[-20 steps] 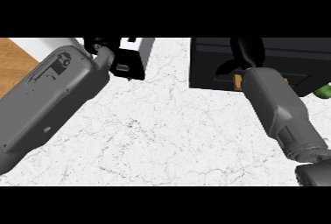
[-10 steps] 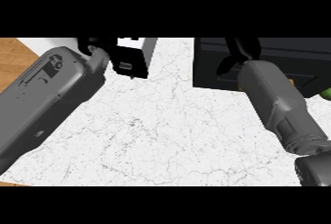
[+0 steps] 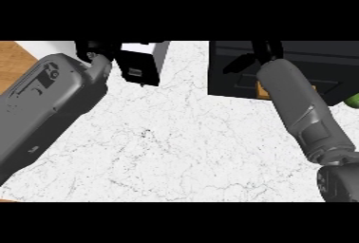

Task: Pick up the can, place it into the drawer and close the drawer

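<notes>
The dark drawer (image 3: 329, 61) stands open at the upper right of the head view. On its front an orange handle (image 3: 262, 90) shows on both sides of my right forearm. My right hand (image 3: 258, 56) is over the drawer, thumb spread left, fingers straight toward the far side and cut off by the view's top. Nothing shows between them. My left hand (image 3: 94, 48) sits at the top left, mostly out of view, beside a black box.
A black box with a white top (image 3: 140, 66) stands at the upper middle of the marble counter (image 3: 182, 147). A green object (image 3: 353, 99) peeks in at the right edge. Brown wood (image 3: 14, 57) shows at the far left.
My right hand has moved farther over the drawer, toward the view's top. The left arm has barely shifted.
</notes>
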Tool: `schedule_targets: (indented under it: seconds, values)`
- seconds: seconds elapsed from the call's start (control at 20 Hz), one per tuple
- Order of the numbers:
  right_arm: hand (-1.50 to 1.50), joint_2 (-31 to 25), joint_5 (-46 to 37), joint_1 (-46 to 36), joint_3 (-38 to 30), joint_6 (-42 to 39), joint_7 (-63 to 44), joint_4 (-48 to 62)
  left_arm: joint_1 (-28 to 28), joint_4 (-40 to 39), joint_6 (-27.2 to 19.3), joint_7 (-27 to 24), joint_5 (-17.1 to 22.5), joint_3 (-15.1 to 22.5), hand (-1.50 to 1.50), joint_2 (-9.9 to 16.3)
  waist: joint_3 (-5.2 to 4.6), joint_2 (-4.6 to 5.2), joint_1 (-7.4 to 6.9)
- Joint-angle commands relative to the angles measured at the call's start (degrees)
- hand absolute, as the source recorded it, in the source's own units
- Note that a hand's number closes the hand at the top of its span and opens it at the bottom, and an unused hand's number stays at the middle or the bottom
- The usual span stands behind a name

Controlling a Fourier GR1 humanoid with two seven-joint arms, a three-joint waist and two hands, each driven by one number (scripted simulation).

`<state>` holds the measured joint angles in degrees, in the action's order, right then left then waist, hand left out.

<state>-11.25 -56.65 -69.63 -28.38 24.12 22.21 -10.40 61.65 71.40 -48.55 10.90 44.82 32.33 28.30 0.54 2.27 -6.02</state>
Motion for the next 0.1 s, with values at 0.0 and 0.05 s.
schedule_targets:
  seconds: [0.0, 0.05]
  values:
    - [-1.5, -0.47, 6.06, -3.68, -5.47, -3.21, 0.82, -1.1, -1.23, 2.41, -0.7, 0.98, 0.02, -0.54, -1.5, 0.89, -0.35, -0.52, -0.66]
    - [-1.5, -1.37, 7.0, -2.51, -6.3, -4.25, 2.93, -1.02, -1.16, 2.1, -0.87, 0.74, -0.34, -0.75, -1.5, 0.9, -0.34, -0.34, -0.02]
